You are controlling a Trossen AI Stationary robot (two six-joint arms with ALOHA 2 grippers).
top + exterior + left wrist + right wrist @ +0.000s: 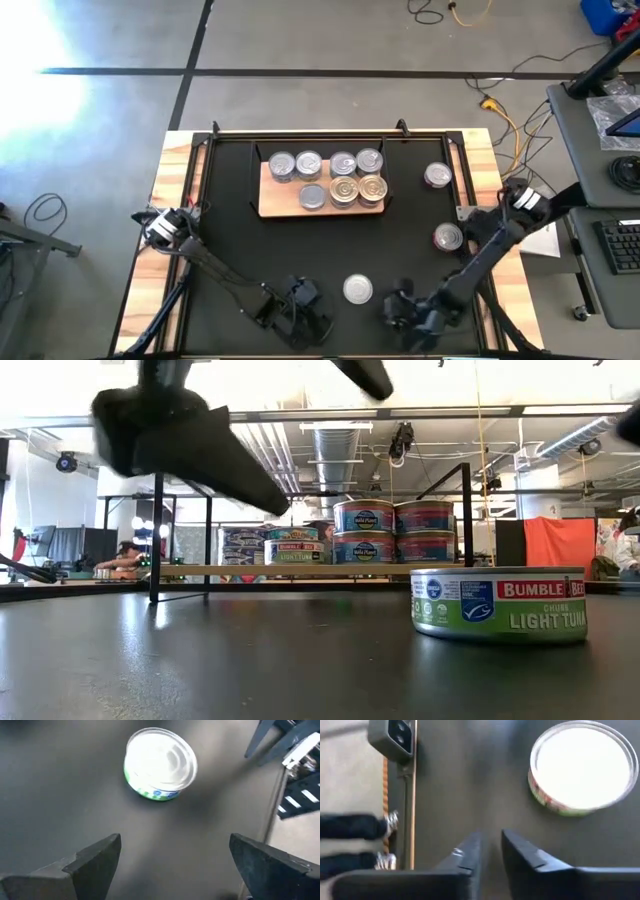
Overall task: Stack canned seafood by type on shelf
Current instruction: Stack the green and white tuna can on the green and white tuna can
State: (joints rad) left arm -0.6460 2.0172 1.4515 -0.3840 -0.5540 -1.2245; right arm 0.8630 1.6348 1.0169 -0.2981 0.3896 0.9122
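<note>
The near tin (498, 603) reads "Bumble Bee Chunk Light Tuna". It sits alone on the mat (230, 240) between the grippers. Far behind, shelf (268, 205) tins' labels blur. Left gripper (172, 865) gapes empty; right gripper (490, 851) stands slightly parted, empty.

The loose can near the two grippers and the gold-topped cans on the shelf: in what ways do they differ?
The loose can has a silver top; the gold-topped cans have gold ones. The loose can stands on the black mat at the near edge, while the gold-topped cans sit on the shelf. The loose can stands alone; the gold-topped cans sit side by side among other cans. Both kinds are short, round and upright.
</note>
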